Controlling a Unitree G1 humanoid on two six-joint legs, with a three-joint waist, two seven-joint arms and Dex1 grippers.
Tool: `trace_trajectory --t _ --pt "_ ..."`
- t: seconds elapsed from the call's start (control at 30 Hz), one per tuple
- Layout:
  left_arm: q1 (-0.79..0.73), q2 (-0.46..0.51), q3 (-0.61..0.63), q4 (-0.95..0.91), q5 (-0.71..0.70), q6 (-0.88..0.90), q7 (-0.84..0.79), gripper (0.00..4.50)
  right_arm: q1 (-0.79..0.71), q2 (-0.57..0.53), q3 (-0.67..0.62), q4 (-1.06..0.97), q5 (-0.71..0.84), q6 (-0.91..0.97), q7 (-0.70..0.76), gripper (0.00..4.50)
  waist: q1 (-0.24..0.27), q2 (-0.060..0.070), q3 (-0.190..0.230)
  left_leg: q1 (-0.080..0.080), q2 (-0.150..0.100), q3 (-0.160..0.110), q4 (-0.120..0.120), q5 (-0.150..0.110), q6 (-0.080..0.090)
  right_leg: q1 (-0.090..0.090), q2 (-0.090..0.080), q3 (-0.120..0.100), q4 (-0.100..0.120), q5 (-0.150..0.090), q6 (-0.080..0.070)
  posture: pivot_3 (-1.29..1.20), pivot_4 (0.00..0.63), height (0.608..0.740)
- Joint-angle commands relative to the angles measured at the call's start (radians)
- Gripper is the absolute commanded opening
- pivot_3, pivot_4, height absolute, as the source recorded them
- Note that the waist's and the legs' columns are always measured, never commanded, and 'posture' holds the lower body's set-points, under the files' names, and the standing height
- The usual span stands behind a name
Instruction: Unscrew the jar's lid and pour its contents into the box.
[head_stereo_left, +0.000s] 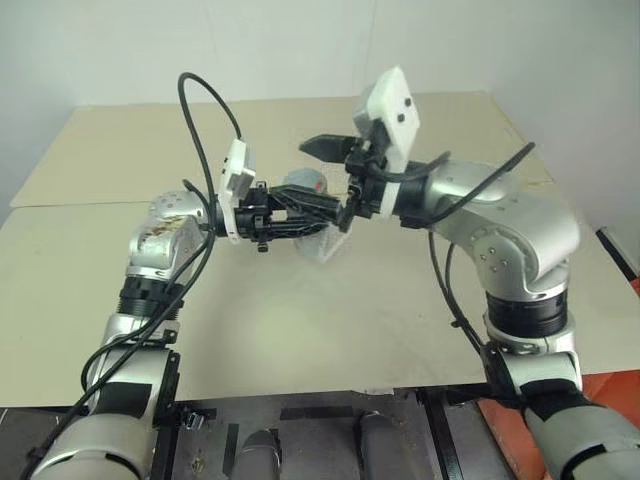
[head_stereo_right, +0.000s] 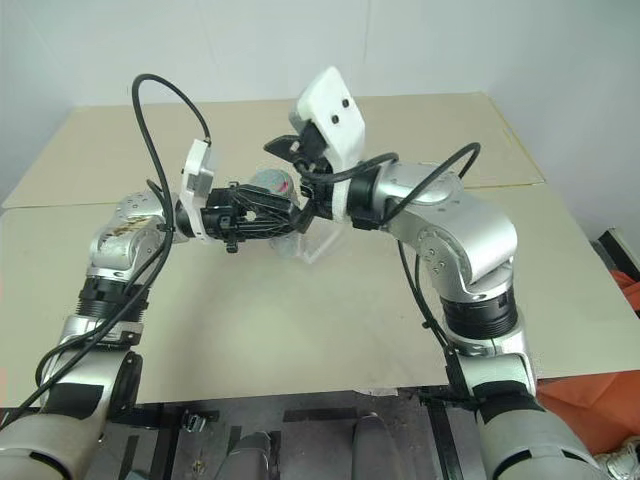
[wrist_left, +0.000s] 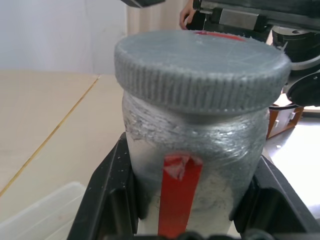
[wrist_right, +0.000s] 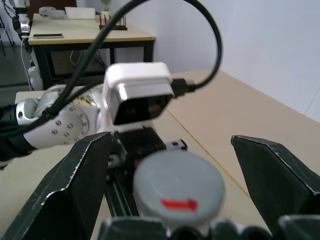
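My left gripper (head_stereo_left: 318, 209) is shut on the jar (wrist_left: 195, 135), holding it level above the table. The jar has a silvery clear wall and a red strip. Its grey ribbed lid (wrist_left: 200, 65) is screwed on and faces my right gripper (wrist_right: 175, 170). That gripper is open, with one black finger (wrist_right: 75, 180) on each side of the lid and a gap to both. A red mark shows on the lid's flat top (wrist_right: 179, 189). The clear box (head_stereo_left: 325, 245) lies on the table just below the jar. The contents show pale through the jar's cloudy wall.
The beige table (head_stereo_left: 300, 330) spreads wide around both arms, with a seam (head_stereo_left: 80, 205) running across it. Black cables (head_stereo_left: 205, 100) loop above the left wrist. A white wall stands behind the table's far edge.
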Motion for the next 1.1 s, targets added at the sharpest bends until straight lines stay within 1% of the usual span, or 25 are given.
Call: trace_trajectory --t 0.03,0.2,0.33,0.73,0.97,1.1 --pt "-0.022 0.009 0.011 -0.026 -0.003 -0.012 -0.010 1.91 -0.033 0.017 0.007 0.015 -0.031 -0.018 -0.024 4.44 0.001 0.000 0.000 0.000 0.000 0.000 0.000 0.000 0.000 0.000 0.000 0.000 0.000 0.000 0.000 0.00 0.150 0.740" --pt "-0.010 0.018 0.013 -0.039 -0.005 -0.008 -0.012 1.91 -0.044 0.032 0.028 0.044 -0.062 -0.025 -0.028 4.44 0.001 0.000 0.000 0.000 0.000 0.000 0.000 0.000 0.000 0.000 0.000 0.000 0.000 0.000 0.000 0.00 0.150 0.740" --pt "-0.009 0.026 0.017 -0.041 -0.006 -0.007 -0.012 1.91 -0.037 0.022 0.026 0.055 -0.083 -0.022 -0.025 4.44 0.001 0.000 0.000 0.000 0.000 0.000 0.000 0.000 0.000 0.000 0.000 0.000 0.000 0.000 0.000 0.00 0.150 0.740" --pt "-0.013 0.054 0.029 -0.032 -0.016 -0.004 -0.021 1.91 0.001 -0.070 -0.039 0.038 -0.066 -0.003 -0.006 4.44 0.002 0.000 0.000 0.000 0.000 0.000 0.000 0.000 0.000 0.000 0.000 0.000 0.000 0.000 0.000 0.00 0.150 0.740" --pt "0.011 0.088 0.038 -0.059 -0.028 0.023 -0.033 1.91 0.024 -0.132 -0.075 0.023 -0.040 -0.001 0.007 4.44 -0.001 0.000 0.000 0.000 0.000 0.000 0.000 0.000 0.000 0.000 0.000 0.000 0.000 0.000 0.000 0.00 0.150 0.740" --pt "0.026 0.096 0.040 -0.076 -0.031 0.031 -0.027 1.91 0.026 -0.150 -0.084 0.022 -0.024 -0.007 0.010 4.44 0.002 0.000 0.000 0.000 0.000 0.000 0.000 0.000 0.000 0.000 0.000 0.000 0.000 0.000 0.000 0.00 0.150 0.740"
